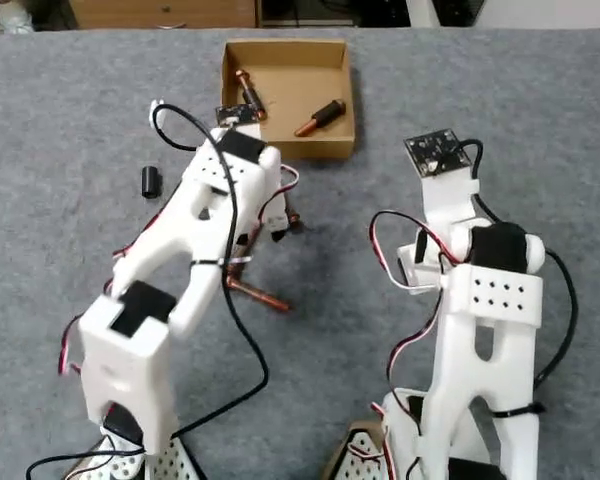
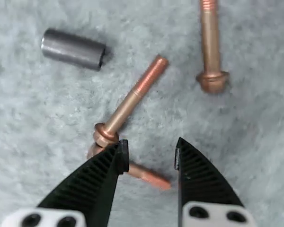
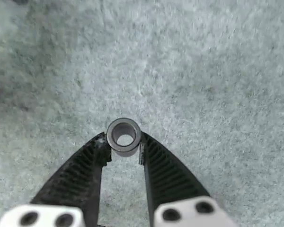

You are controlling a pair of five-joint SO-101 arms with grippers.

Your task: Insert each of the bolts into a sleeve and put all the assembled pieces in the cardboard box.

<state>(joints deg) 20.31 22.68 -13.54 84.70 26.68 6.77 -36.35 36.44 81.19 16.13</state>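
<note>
My left gripper (image 2: 150, 153) is open, low over the grey mat. Its one finger (image 2: 106, 168) covers part of a copper bolt (image 2: 149, 177). A second bolt (image 2: 132, 99) lies just beyond the fingertips and a third (image 2: 210, 42) farther off. A loose dark sleeve (image 2: 73, 48) lies on its side on the mat (image 1: 150, 181). My right gripper (image 3: 124, 149) is shut on an upright grey sleeve (image 3: 123, 136), its bore facing the camera. The cardboard box (image 1: 238, 52) at the back holds two bolts in sleeves (image 1: 320, 116) (image 1: 250, 94).
In the high view the left arm (image 1: 195, 215) reaches toward the box and hides much of the mat beneath it. One bolt (image 1: 260, 293) shows beside it. The right arm (image 1: 480, 290) stands at the right, with bare mat (image 1: 540, 120) around it.
</note>
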